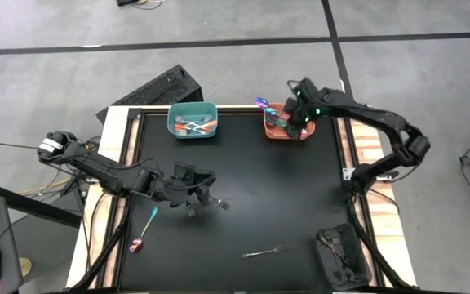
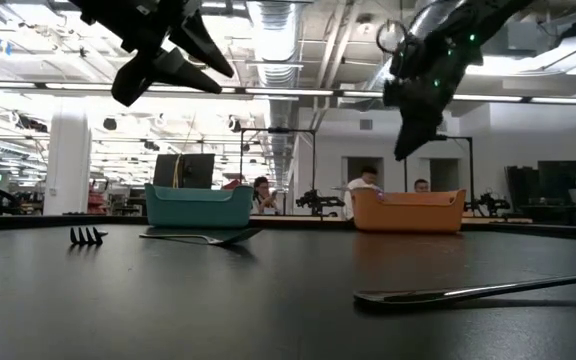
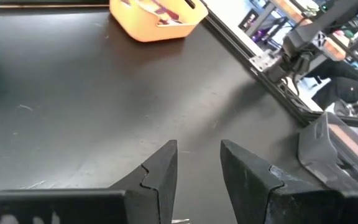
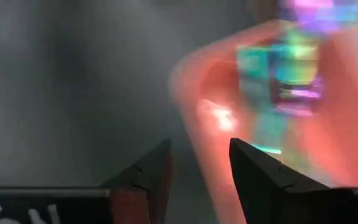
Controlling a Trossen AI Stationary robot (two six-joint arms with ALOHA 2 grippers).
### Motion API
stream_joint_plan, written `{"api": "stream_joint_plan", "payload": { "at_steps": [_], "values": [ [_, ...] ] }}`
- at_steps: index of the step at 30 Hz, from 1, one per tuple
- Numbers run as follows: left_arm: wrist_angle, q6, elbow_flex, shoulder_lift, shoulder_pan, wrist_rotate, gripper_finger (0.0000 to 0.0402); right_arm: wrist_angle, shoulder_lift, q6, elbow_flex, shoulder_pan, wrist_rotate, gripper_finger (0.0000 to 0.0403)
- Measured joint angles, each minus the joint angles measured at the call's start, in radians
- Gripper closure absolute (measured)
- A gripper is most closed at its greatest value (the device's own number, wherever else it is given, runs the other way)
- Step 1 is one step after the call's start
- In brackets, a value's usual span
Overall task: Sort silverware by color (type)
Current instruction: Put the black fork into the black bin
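My left gripper [image 1: 202, 198] [image 3: 197, 146] hangs open and empty above the mat's left-middle, high in the low view [image 2: 168, 55]. A small dark fork [image 1: 221, 203] lies just to its right. A teal-handled spoon [image 1: 145, 229] with a purple-pink bowl lies nearer the left edge. A dark fork [image 1: 265, 251] [image 2: 468, 292] lies flat near the front. My right gripper [image 1: 294, 124] [image 4: 199, 146] is open and empty over the orange bin [image 1: 277, 131] [image 4: 216, 112], which holds iridescent silverware [image 4: 284, 68]. The teal bin [image 1: 194, 121] holds several pieces.
Both bins stand at the mat's far edge, teal [image 2: 198, 205] to the left and orange [image 2: 408, 212] to the right. A dark bin [image 1: 341, 253] sits at the near right corner. The black mat [image 1: 284, 196] between the arms holds a few loose utensils. People show in the room behind.
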Motion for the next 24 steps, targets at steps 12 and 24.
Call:
{"api": "stream_joint_plan", "payload": {
  "at_steps": [12, 24],
  "values": [
    [0.008, 0.153, 0.0, 0.001, -0.01, 0.054, 0.0292, 0.074, -0.086, 0.514, -0.145, 0.733, 0.179, 0.0251],
    [0.084, 0.435, 0.0, 0.001, 0.04, 0.129, 0.0292, 0.14, 0.003, 0.955, -0.144, 1.2, 0.379, 0.025]
  ]
}}
